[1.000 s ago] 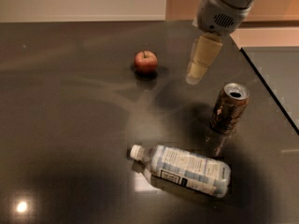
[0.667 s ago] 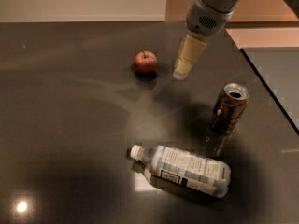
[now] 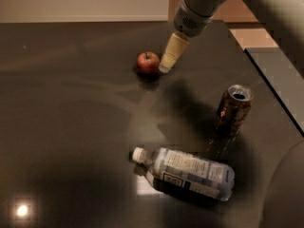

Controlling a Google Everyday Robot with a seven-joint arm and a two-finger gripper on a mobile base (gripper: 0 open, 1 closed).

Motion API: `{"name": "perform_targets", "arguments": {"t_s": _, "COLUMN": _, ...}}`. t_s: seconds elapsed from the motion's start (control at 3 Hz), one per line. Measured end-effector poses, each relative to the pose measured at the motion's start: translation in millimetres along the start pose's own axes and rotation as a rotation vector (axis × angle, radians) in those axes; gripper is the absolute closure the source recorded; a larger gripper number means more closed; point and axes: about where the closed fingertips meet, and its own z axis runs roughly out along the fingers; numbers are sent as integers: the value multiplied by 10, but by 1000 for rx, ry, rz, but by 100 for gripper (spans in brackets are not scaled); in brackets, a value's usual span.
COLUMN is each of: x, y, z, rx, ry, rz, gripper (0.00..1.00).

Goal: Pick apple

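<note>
Dark desk (image 3: pixel 71 127) carries the apple (image 3: pixel 148 63) near its far middle. Our gripper (image 3: pixel 165 69) hangs just right of it, perhaps touching, so the apple lies leftward. Spread or closed, we cannot tell.

One camera looks down at a slant from above the near side of the dark surface (image 3: pixel 66 127), facing the far wall (image 3: pixel 80 1), fairly close. The arm (image 3: pixel 204 4) enters at upper right, its gripper (image 3: pixel 166 68) just right of the apple (image 3: pixel 148 63), upper middle.
</note>
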Motion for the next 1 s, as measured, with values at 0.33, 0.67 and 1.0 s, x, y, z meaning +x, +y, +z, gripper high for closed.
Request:
{"name": "perform_targets", "arguments": {"t_s": 0.33, "x": -87, "y": -70, "z": 302, "rx": -31, "ry": 8, "rz": 27, "gripper": 0}}
{"name": "perform_targets", "arguments": {"t_s": 0.67, "x": -150, "y": -123, "z": 575, "rx": -58, "ry": 13, "rz": 57, "gripper": 0}}
{"name": "perform_targets", "arguments": {"t_s": 1.0, "x": -239, "y": -139, "z": 778, "rx": -84, "ry": 7, "rz": 74, "gripper": 0}}
